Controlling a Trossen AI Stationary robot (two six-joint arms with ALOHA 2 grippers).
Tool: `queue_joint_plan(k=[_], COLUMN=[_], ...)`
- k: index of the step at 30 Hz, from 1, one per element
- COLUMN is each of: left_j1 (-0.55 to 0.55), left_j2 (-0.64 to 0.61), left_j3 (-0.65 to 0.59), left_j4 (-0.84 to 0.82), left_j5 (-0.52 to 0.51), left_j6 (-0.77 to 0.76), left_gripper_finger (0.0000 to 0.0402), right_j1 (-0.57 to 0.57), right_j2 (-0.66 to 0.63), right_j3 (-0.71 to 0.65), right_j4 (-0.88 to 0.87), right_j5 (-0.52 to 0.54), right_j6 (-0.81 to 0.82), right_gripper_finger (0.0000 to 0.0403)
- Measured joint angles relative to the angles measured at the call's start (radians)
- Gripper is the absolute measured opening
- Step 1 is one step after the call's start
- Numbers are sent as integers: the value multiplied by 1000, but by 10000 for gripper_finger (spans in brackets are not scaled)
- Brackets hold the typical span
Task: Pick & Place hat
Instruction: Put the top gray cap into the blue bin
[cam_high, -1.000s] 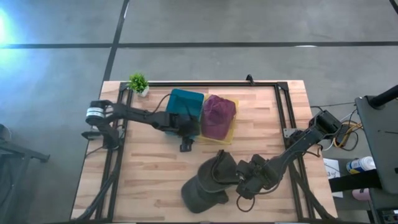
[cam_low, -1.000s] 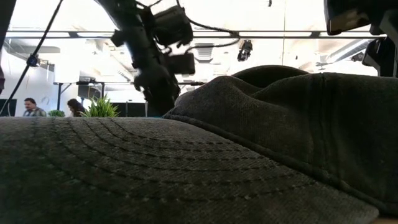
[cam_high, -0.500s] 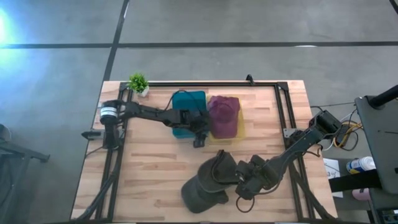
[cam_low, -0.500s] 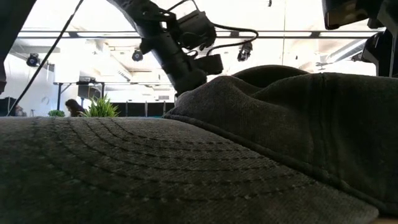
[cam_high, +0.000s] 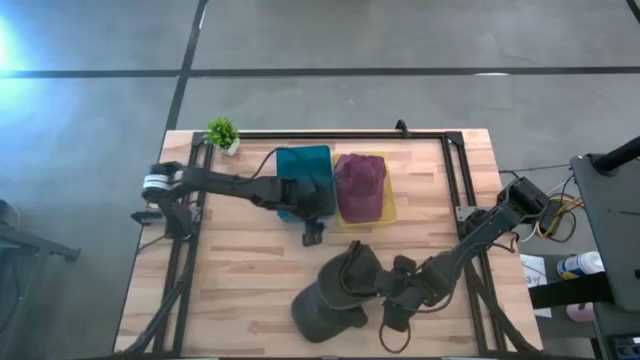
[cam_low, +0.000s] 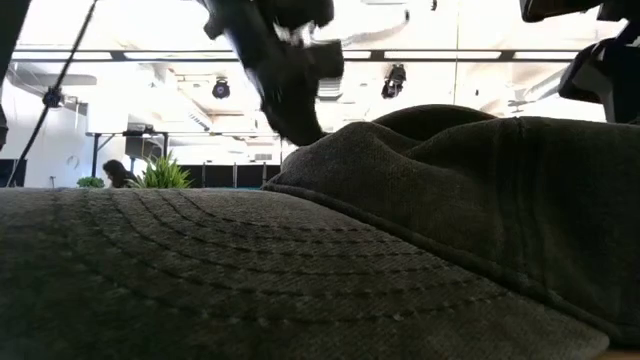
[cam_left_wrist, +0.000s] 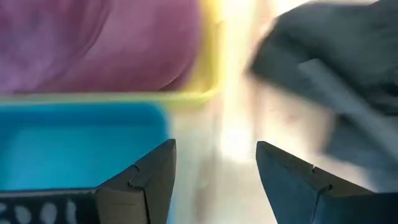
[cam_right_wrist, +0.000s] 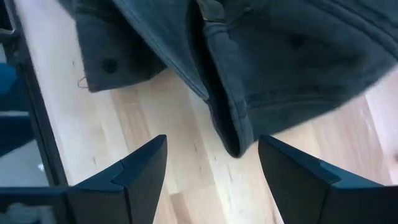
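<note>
A dark grey hat (cam_high: 335, 295) lies on the wooden table near its front edge and fills the low view (cam_low: 400, 250). My right gripper (cam_high: 388, 300) hangs open just right of it. The hat's hem (cam_right_wrist: 233, 146) reaches down between the spread fingers (cam_right_wrist: 143, 168) without touching them. A maroon hat (cam_high: 358, 180) rests in a yellow bin (cam_high: 386, 205), next to a teal bin (cam_high: 300, 160). My left gripper (cam_high: 311, 238) hangs open above the table in front of the teal bin (cam_left_wrist: 74, 137), with nothing between its fingers.
A small potted plant (cam_high: 222, 132) stands at the far left corner. A black frame rail (cam_high: 450, 170) runs along the table's far and right sides. Bare wood lies at the left front. A person (cam_low: 120, 172) shows far off in the room.
My left gripper has risen and swung slightly toward the table's right, staying open. The teal and yellow bins, skewed a second ago, now stand square, with the maroon hat still in the yellow one. My right gripper has rolled a little beside the dark hat.
</note>
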Motion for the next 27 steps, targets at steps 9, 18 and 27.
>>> queue_joint_plan(k=[9, 18, 27], left_j1=[-238, -369, -379], left_j2=[-77, -67, -64], left_j3=[-5, -139, -234], left_j4=[-39, 91, 350], left_j5=[30, -11, -49], left_j6=[89, 8, -27], left_gripper_finger=[216, 216, 216], right_j1=[-1, -23, -27], right_j2=[1, 35, 163], right_j3=[-87, -204, -111], right_j4=[177, 414, 450], right_j5=[27, 79, 14], right_j6=[-180, -244, -254], right_gripper_finger=[247, 247, 246])
